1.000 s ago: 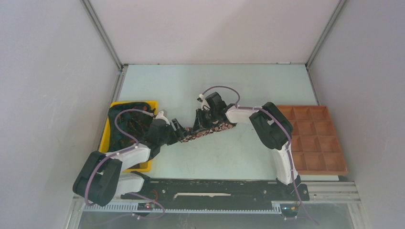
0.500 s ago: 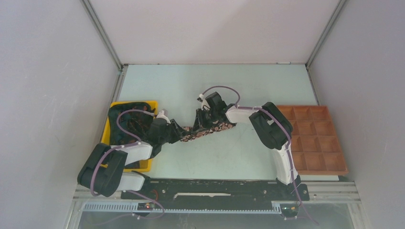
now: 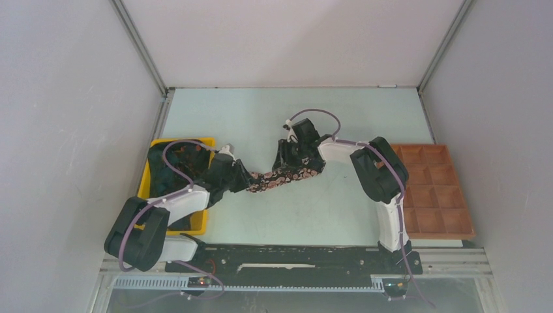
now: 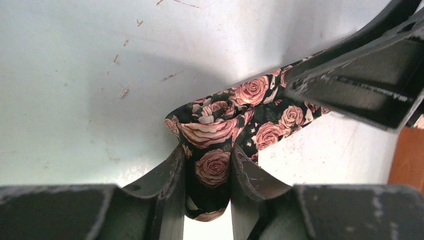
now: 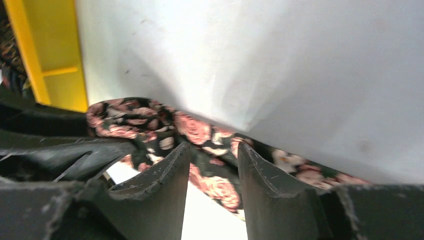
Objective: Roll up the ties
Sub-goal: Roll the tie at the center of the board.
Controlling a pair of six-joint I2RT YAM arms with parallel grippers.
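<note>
One black tie with pink roses (image 3: 287, 175) lies bunched on the pale table (image 3: 313, 215), slanting up to the right. My left gripper (image 3: 246, 183) is shut on its left end; in the left wrist view the folded fabric (image 4: 212, 167) fills the gap between my fingers (image 4: 172, 172). My right gripper (image 3: 285, 160) hangs over the tie's middle. In the right wrist view its fingers (image 5: 167, 175) stand apart, with the blurred tie (image 5: 200, 131) under the tips and bare table showing between them. More ties (image 3: 175, 171) lie heaped in the yellow bin.
The yellow bin (image 3: 145, 186) sits at the table's left edge, under my left arm, and shows in the right wrist view (image 5: 47, 55). A brown tray with several compartments (image 3: 430, 189) sits at the right edge. Grey walls enclose the table.
My left gripper has closed on the tie's left end. My right gripper has shifted right and back along the tie.
</note>
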